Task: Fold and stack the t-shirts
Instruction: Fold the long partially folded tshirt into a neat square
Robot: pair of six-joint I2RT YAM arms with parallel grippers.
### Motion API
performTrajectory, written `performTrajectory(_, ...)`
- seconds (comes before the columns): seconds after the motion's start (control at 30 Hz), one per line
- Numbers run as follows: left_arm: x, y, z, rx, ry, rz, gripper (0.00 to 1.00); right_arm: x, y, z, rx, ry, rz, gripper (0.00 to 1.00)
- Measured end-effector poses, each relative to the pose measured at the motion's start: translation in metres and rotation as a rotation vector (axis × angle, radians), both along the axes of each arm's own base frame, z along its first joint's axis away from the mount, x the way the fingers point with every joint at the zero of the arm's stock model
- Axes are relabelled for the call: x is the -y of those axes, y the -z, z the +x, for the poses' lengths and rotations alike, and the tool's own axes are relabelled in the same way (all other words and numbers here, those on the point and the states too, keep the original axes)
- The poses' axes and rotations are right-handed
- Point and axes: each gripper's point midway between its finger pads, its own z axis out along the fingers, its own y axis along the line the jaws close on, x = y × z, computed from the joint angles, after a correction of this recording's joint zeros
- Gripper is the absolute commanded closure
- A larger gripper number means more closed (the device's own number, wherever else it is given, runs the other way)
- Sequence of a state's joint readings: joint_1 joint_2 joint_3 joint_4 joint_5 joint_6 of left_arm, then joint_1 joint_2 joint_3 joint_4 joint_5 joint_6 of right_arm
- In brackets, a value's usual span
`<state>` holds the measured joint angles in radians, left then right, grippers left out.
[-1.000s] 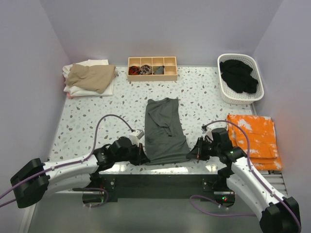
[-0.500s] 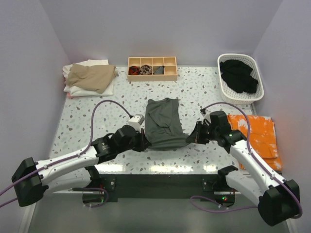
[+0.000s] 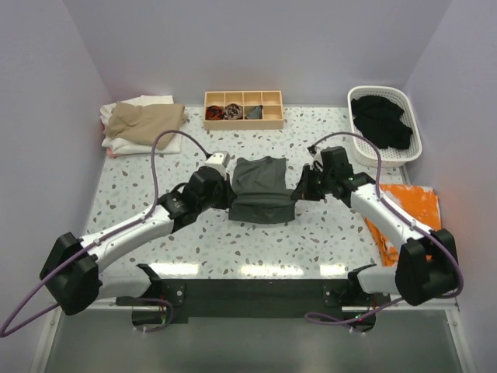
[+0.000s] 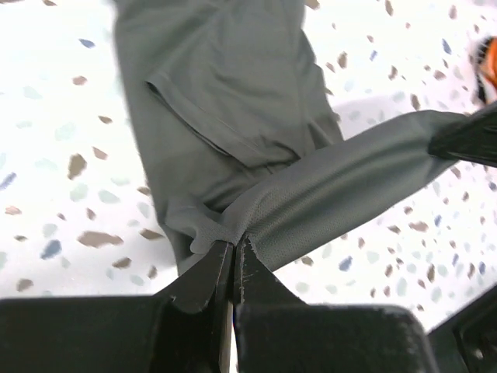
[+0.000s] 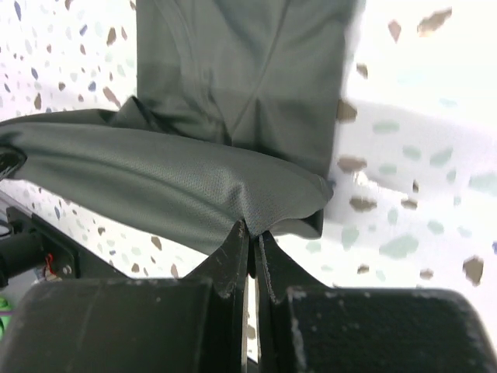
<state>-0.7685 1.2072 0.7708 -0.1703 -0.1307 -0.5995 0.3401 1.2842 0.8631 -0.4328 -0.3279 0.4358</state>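
Partly hidden: grey t-shirt (image 3: 260, 190) under hem both jaws pinch.

To either side of the charcoal-grey t-shirt (image 3: 260, 190), the left arm (image 3: 128, 233) and right arm (image 3: 384, 214) are white-shelled links between bulky black joints, each trailing a looping purple cable (image 3: 155, 148) and ending in matte black fingers (image 4: 202, 276).

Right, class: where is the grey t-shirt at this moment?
In the top view the grey t-shirt is mid-table, on the near side of the wooden tray, pinched at its sides by the left gripper and right gripper.
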Motion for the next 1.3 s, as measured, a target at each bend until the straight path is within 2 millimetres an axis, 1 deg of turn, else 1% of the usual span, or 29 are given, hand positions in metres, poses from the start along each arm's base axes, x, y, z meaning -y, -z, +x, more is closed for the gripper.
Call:
performTrajectory(0.1, -0.008, 0.005, 0.026, -0.001, -0.028, 0.022, 1.00, -0.008, -0.004, 0.026, 0.018, -0.008, -0.004, 1.00)
performTrajectory(0.13, -0.008, 0.006, 0.032, -0.001, -0.030, 0.028, 1.00, -0.011, -0.004, 0.035, 0.025, -0.010, -0.008, 1.00)
performTrajectory(0.2, -0.005, 0.008, 0.047, 0.001, -0.027, 0.033, 1.00, -0.013, -0.003, 0.046, 0.026, -0.012, -0.016, 1.00)
performTrajectory(0.3, -0.002, 0.011, 0.069, -0.004, -0.022, 0.032, 1.00, -0.018, -0.002, 0.068, 0.035, -0.013, -0.033, 1.00)
performTrajectory(0.43, 0.001, 0.017, 0.107, -0.005, -0.025, 0.001, 1.00, -0.027, 0.001, 0.097, 0.039, -0.021, -0.042, 1.00)
performTrajectory(0.5, 0.000, 0.022, 0.122, -0.010, -0.028, -0.009, 1.00, -0.031, 0.004, 0.112, 0.043, -0.022, -0.044, 1.00)
performTrajectory(0.6, 0.000, 0.030, 0.143, -0.022, -0.029, -0.015, 1.00, -0.032, 0.010, 0.132, 0.039, -0.014, -0.051, 1.00)
performTrajectory(0.7, 0.002, 0.040, 0.168, -0.026, -0.026, -0.030, 1.00, -0.028, 0.019, 0.157, 0.041, 0.012, -0.062, 1.00)
performTrajectory(0.8, -0.002, 0.052, 0.185, -0.033, -0.034, -0.030, 1.00, -0.020, 0.031, 0.178, 0.036, 0.045, -0.074, 1.00)
performTrajectory(0.9, -0.008, 0.061, 0.201, -0.042, -0.042, -0.035, 1.00, -0.015, 0.041, 0.207, 0.035, 0.071, -0.069, 1.00)
performTrajectory(0.97, -0.012, 0.063, 0.214, -0.040, -0.051, -0.043, 1.00, -0.013, 0.048, 0.226, 0.040, 0.085, -0.063, 1.00)
performTrajectory(1.03, -0.016, 0.065, 0.223, -0.036, -0.056, -0.053, 1.00, -0.012, 0.052, 0.242, 0.045, 0.089, -0.053, 1.00)
performTrajectory(1.1, -0.019, 0.064, 0.230, -0.029, -0.062, -0.061, 1.00, -0.015, 0.051, 0.257, 0.059, 0.085, -0.039, 1.00)
performTrajectory(1.17, -0.020, 0.061, 0.237, -0.018, -0.065, -0.068, 1.00, -0.018, 0.048, 0.268, 0.072, 0.082, -0.029, 1.00)
performTrajectory(1.3, -0.027, 0.054, 0.251, 0.010, -0.080, -0.074, 1.00, -0.025, 0.033, 0.288, 0.116, 0.068, 0.005, 1.00)
